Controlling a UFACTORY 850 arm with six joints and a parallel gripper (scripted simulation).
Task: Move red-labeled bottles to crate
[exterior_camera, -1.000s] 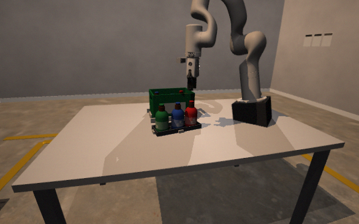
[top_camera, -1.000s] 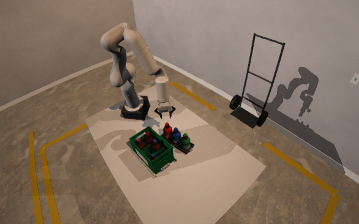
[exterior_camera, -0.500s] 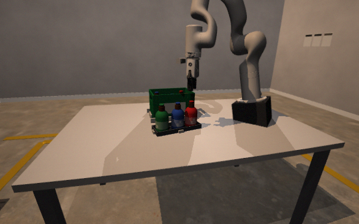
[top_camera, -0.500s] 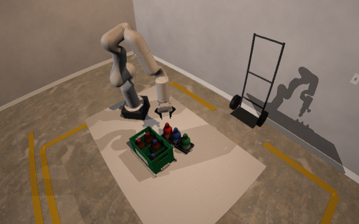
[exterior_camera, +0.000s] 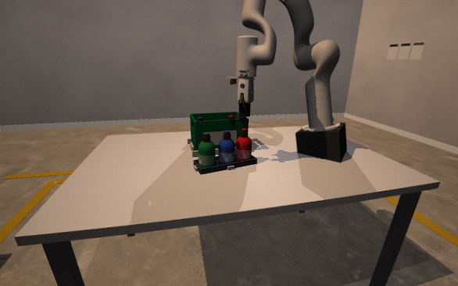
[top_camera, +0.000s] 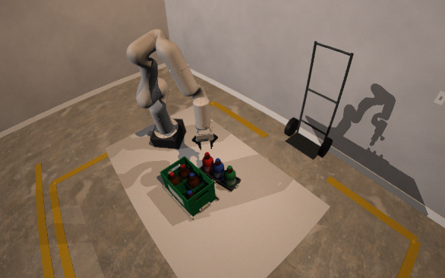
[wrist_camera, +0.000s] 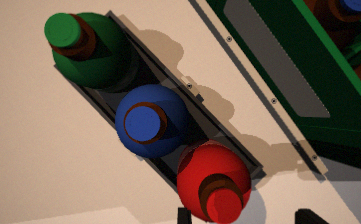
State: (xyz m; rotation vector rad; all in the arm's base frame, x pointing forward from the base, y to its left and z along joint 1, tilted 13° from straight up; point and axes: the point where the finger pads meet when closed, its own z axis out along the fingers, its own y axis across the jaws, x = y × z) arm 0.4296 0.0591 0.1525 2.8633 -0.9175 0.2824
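Note:
A red-labeled bottle point(top_camera: 207, 162) point(exterior_camera: 243, 148) point(wrist_camera: 213, 180) stands upright at the end of the black tray point(top_camera: 238, 182) point(exterior_camera: 225, 168) point(wrist_camera: 98, 95) nearest the arm's base. A blue bottle point(top_camera: 218, 169) point(exterior_camera: 227, 150) point(wrist_camera: 151, 120) and a green bottle point(top_camera: 230, 175) point(exterior_camera: 206, 153) point(wrist_camera: 88, 50) stand beside it on the tray. The green crate point(top_camera: 200, 198) point(exterior_camera: 213, 126) point(wrist_camera: 351, 135) sits next to the tray and holds several brown bottles with red or blue caps. My gripper point(top_camera: 203, 144) point(exterior_camera: 243, 111) point(wrist_camera: 246, 217) is open and empty, hanging a little above the red bottle's cap.
The arm's black base point(top_camera: 167, 137) point(exterior_camera: 320, 142) stands on the table behind the tray. The table's edge point(exterior_camera: 225, 220) runs well in front of the tray. A hand truck point(top_camera: 321, 96) leans against the far wall, off the table.

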